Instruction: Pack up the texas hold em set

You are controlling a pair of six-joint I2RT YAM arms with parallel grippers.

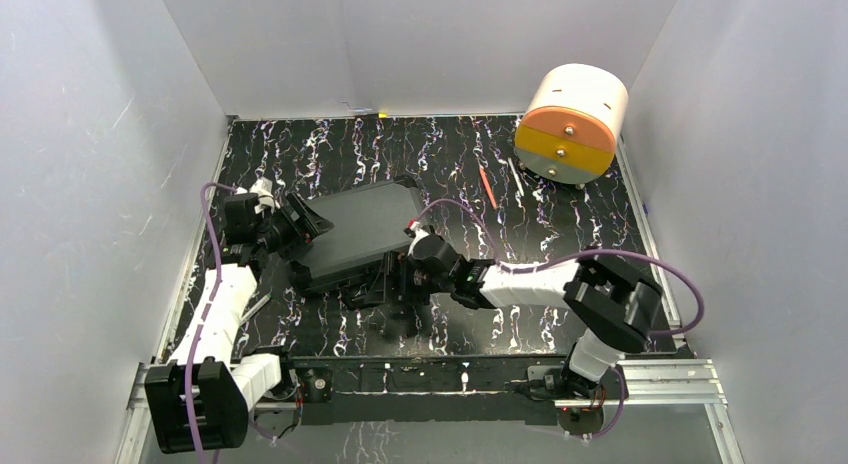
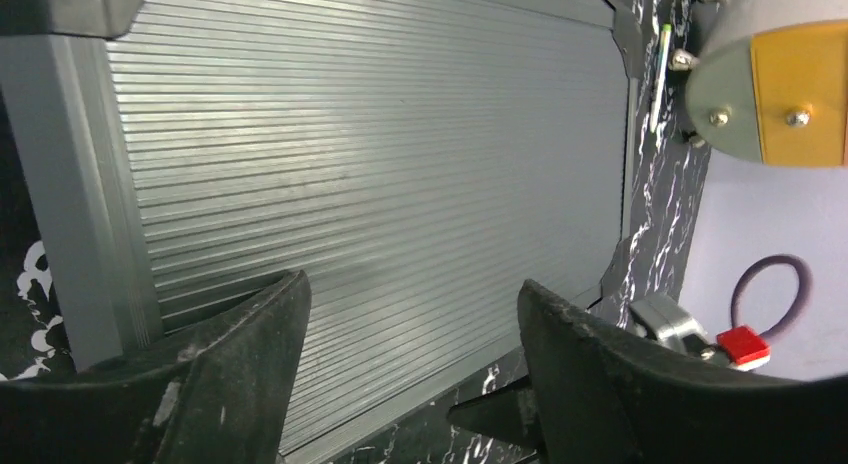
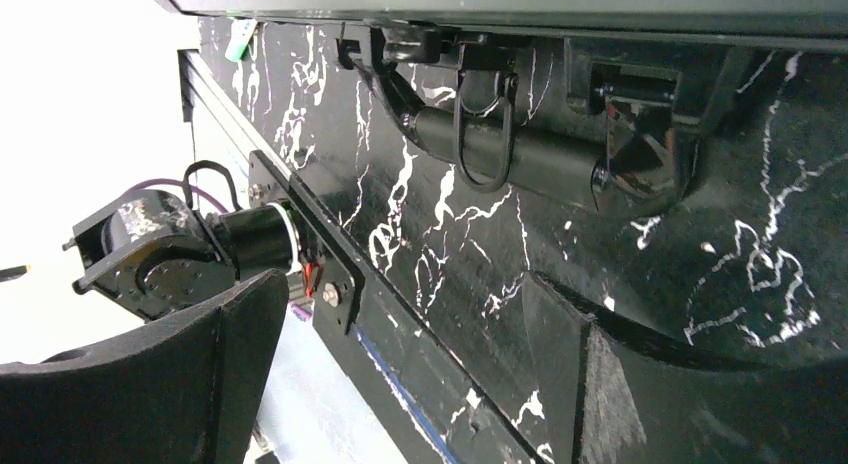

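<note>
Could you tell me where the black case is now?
Top view: the case lies centre-left on the table, between the left gripper and right gripper.

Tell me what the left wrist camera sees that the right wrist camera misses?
Only the left wrist view shows the ribbed grey lid of the black hard case and the big white-and-orange cylinder. Only the right wrist view shows the case's black carrying handle and a black motor block at the table's edge. Both show the case and the black white-veined tabletop.
</note>
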